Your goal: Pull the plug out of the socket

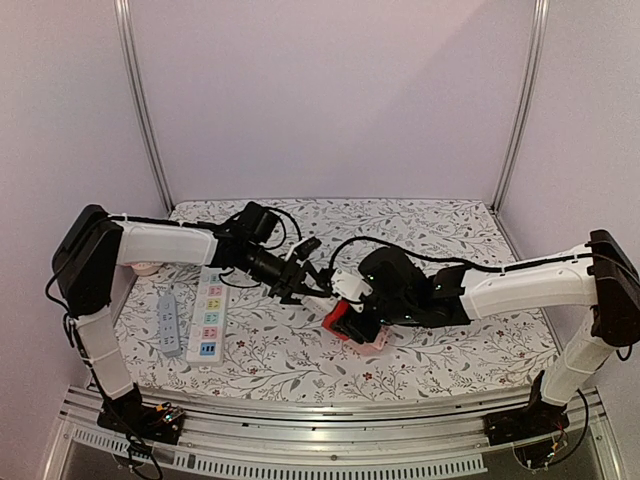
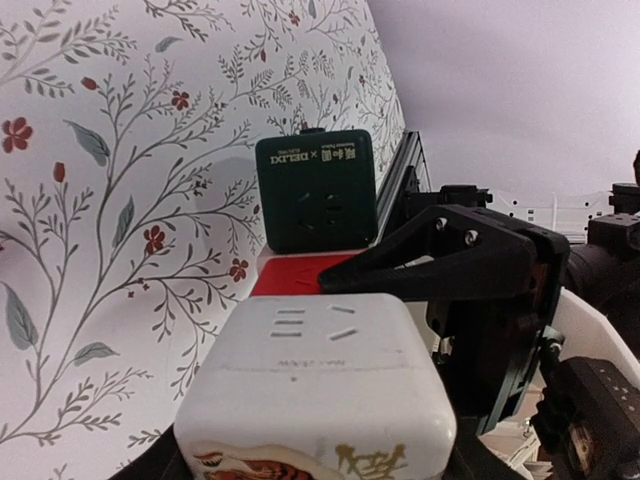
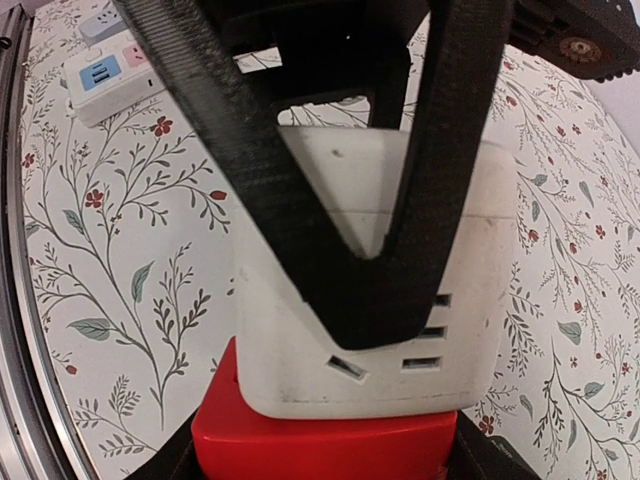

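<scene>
White cube (image 2: 315,390) flush against red cube (image 2: 295,272)

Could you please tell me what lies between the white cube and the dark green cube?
A red block sits between the white cube and the dark green cube; the left wrist view shows it.

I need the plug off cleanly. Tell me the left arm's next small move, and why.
Probably close the left gripper firmly on the white cube before any pull. The cube sits between its fingers, but the views do not show a firm grip. The right gripper clamps the red block that the cube is seated against, so that end looks braced.
</scene>
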{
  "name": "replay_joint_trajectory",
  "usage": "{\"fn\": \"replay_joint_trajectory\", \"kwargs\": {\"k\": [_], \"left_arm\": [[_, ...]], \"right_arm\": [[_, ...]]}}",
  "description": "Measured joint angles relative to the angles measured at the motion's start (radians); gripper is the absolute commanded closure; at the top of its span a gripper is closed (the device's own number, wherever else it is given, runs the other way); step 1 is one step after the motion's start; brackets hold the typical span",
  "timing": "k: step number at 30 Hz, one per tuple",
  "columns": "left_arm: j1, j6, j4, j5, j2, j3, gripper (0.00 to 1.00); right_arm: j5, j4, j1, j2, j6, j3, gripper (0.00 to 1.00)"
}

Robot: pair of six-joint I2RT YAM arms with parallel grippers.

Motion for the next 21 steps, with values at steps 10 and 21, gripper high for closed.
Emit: {"fn": "replay_joint_trajectory", "kwargs": {"k": [10, 21], "left_arm": [[0.0, -0.004, -0.011, -0.012, 0.014, 0.002, 0.84], [0.038, 0.002, -0.027, -0.037, -0.02, -0.022, 0.88]], "right_arm": [[0.026, 0.073, 0.003, -0.005, 0.003, -0.002, 0.01], [0.05, 0.196, -0.02, -0.129, 0.062, -0.077, 0.01]]}}
